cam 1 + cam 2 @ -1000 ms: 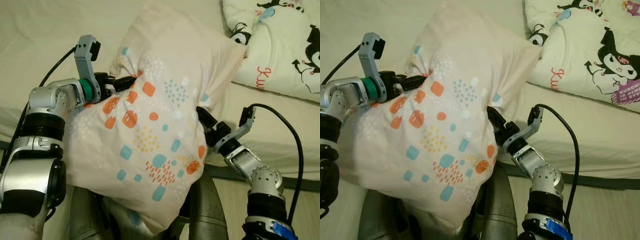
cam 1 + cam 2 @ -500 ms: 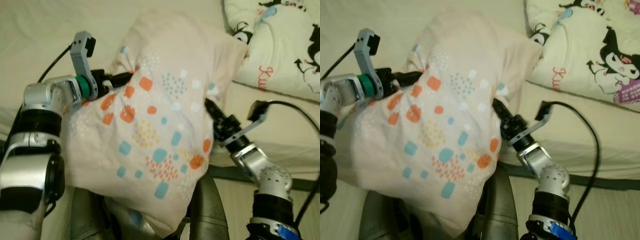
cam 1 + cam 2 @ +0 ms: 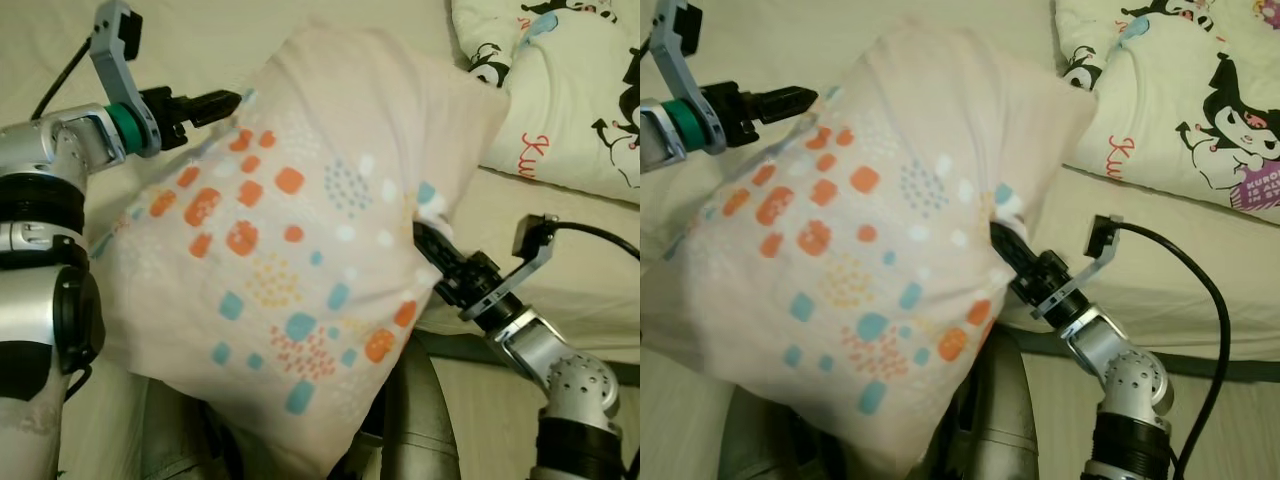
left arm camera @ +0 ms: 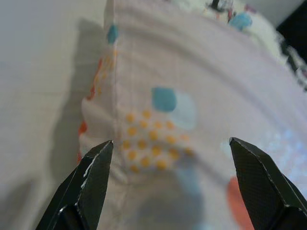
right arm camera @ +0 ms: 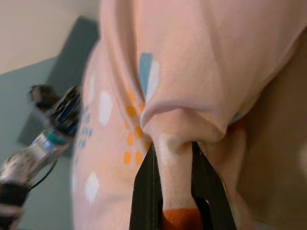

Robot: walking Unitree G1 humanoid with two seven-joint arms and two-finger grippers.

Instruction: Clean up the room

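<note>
Right gripper [image 3: 428,240] is pinching a fold of the pillow [image 3: 300,240] at its right edge, black fingers pressed together on the cloth. Your left gripper [image 3: 228,99] has its fingers spread, tips just beside the pillow's upper left corner and gripping nothing. The pillow is pale peach with orange, blue and white patches. It hangs in front of the robot's body, tilted, its upper part over the near edge of the bed [image 3: 60,40]. A second pillow [image 3: 570,90], printed with cartoon figures, lies at the bed's far right corner.

The step in hand looks like laying the pillow onto the bed. To do it well, keep the right pinch firm, because it alone grips the pillow. Carry the pillow further over the sheet before you let go, or it may slide off the near edge. Re-grip the left corner if you need to steer it flat.

The right wrist view shows the fold squeezed tight between the fingers [image 5: 144,191]. The left wrist view shows the wide gap between the spread fingers [image 4: 91,177], with the pillow's seam between them; the head views leave that unclear.
</note>
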